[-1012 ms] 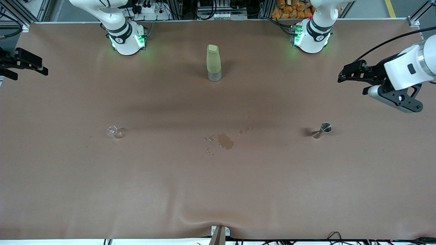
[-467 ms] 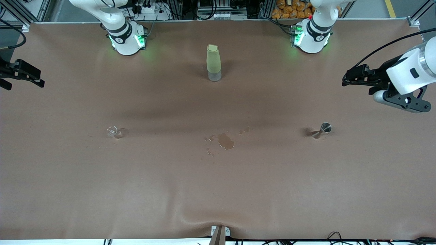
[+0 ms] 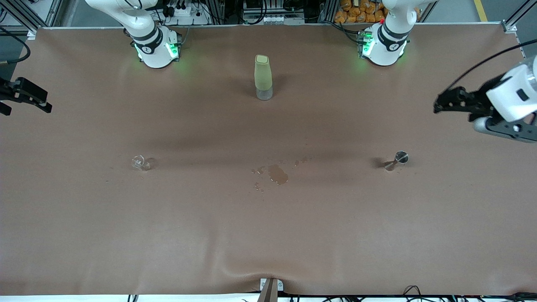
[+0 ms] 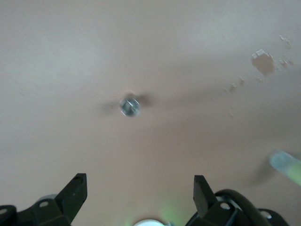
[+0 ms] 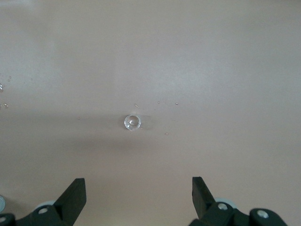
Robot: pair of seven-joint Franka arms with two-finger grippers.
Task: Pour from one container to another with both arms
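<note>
Brown paper covers the whole desk (image 3: 268, 235), and a wet spill (image 3: 277, 173) marks its middle; take that spill as the landmark. Toward the right arm's end from it stands a small clear glass cup (image 3: 140, 162), and toward the left arm's end, about as distant, a small metal jigger (image 3: 397, 160). Farther from the front camera than the spill, a tall green bottle (image 3: 263, 77) stands upright between the two bases.

Neither gripper holds anything. The left gripper (image 3: 451, 102) hangs high at the left arm's edge of the desk with its jaws spread wide, the jigger in its wrist view; the right gripper (image 3: 25, 97) hangs at the right arm's edge, jaws likewise spread, the cup in its wrist view.

This layout fits both a pour still ahead and one already made, with both vessels set down again. In either case, any pour here wants rim close over rim and a slow tilt (the spill shows how easily liquid misses such small mouths).

Whether the cup or jigger holds liquid I cannot tell; the bottle's sleeve hides its fill.
</note>
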